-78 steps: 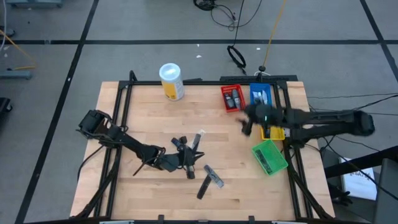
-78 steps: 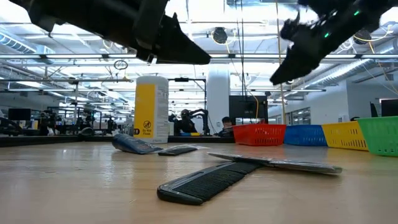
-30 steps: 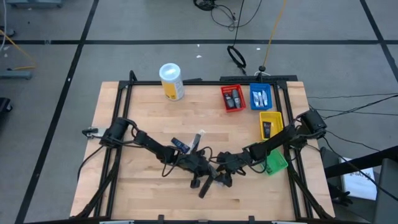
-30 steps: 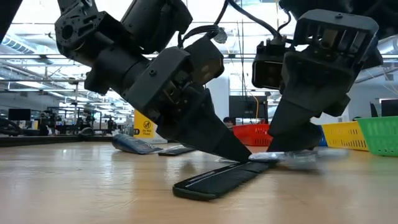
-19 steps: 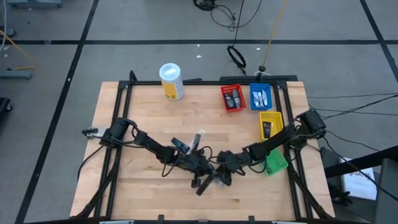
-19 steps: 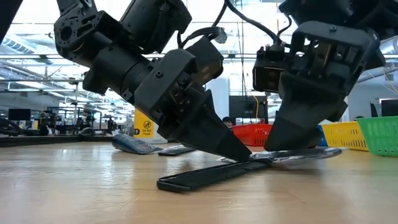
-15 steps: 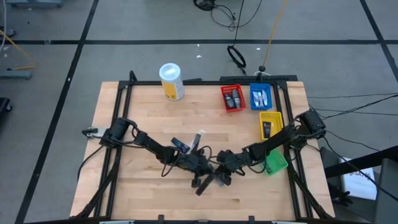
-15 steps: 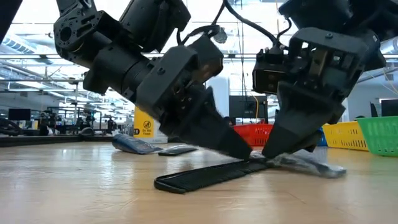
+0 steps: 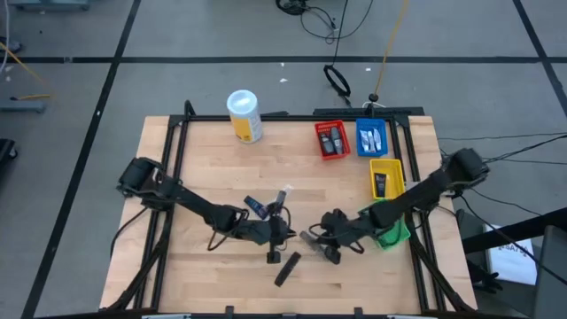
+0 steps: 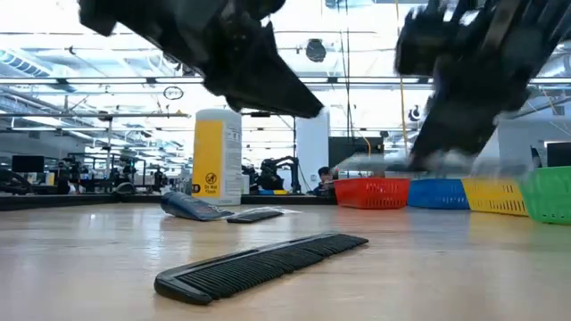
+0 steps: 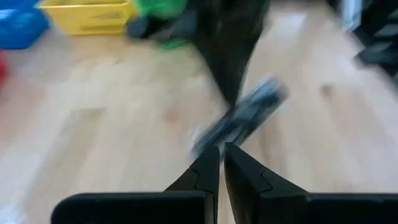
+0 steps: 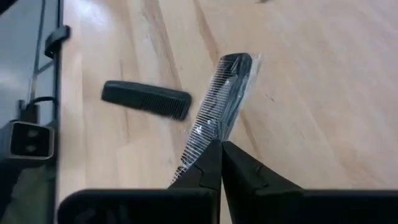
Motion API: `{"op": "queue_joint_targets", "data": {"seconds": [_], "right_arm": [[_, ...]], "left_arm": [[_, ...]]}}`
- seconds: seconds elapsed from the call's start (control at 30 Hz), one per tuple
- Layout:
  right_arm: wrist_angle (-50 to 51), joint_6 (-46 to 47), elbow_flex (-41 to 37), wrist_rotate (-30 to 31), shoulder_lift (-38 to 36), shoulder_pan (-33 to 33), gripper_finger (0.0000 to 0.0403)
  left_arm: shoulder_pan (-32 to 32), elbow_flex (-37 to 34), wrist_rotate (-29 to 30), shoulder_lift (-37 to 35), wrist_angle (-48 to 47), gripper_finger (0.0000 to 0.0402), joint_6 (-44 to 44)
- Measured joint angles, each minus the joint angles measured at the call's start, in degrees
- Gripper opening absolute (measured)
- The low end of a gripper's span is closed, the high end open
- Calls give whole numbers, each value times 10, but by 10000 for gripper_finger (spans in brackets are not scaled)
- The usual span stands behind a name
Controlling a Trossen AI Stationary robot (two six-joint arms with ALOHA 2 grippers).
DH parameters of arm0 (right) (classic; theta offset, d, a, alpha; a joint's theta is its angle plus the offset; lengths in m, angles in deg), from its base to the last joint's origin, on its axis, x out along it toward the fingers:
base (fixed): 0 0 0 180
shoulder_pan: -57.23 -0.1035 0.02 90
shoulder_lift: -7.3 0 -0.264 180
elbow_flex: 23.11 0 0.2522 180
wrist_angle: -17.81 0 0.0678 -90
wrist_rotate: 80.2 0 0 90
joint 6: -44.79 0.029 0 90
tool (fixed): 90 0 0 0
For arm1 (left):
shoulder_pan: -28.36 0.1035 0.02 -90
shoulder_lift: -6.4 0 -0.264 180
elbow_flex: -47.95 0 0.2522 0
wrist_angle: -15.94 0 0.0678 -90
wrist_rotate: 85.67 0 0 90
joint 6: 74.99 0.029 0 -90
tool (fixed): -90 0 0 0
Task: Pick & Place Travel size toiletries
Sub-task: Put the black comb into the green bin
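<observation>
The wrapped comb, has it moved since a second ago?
Yes. The right claw, shut on the wrapped comb, has lifted it off the table toward the green bin.

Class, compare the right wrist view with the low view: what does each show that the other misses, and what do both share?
Only the right wrist view shows clearly what the right tool is shut on: a plastic-wrapped comb, lifted above the table.

Of the two, only the low view shows the white canister, the row of red, blue, yellow and green bins, and two flat toiletries lying near the canister.

Both show the loose black comb lying flat on the wooden table.
</observation>
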Motion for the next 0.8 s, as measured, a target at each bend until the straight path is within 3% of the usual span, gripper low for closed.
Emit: {"op": "queue_joint_targets", "data": {"seconds": [0.17,0.37,0.53,0.67,0.8], "right_arm": [[170,62,1,11,-115,-29,1],[458,220,1,30,-262,-73,0],[630,350,1,24,-341,-111,0],[712,413,1,-8,-359,-128,0],[684,387,-10,-16,-350,-131,0]], "left_arm": [[-19,0,73,-5,-29,21,4],[-19,0,76,-1,-30,21,2],[-19,0,77,-1,-35,21,2],[-19,0,77,-1,-36,21,2],[-19,0,77,-1,-35,21,2]]}}
